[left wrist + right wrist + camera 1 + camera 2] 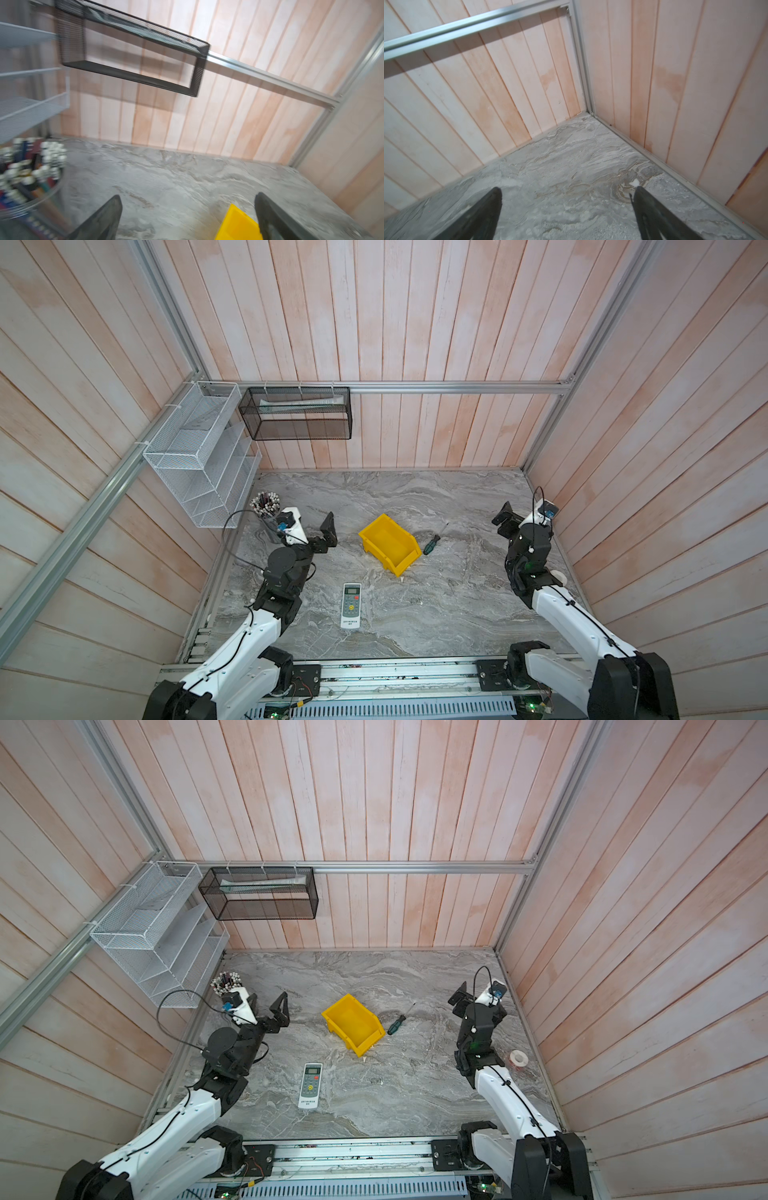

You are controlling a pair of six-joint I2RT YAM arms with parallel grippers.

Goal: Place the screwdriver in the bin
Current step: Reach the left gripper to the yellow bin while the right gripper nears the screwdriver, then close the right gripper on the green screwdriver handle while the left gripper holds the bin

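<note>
Marble-grey tabletop (436,614) fills the floor of the booth, walled in pale wood planks. Up on the left wall hangs a white wire rack (199,456), and a black mesh basket (297,414) hangs on the back rail beside it.

Left gripper (332,530) hovers left of centre, jaws spread wide, nothing between them. Its wrist view is blurred but shows the gap. Right gripper (500,519) is over by the right wall, jaws also wide apart and empty, bare marble below.

Centre stage sits the yellow bin (390,541), nothing inside. A white remote (351,605) lies nearer the rail. A cup of pens (266,508) stands under the rack. The screwdriver (434,541) lies flat on the marble just beside the bin's right wall, outside it, well apart from both grippers. A small tape roll (518,1057) sits by the right arm.
</note>
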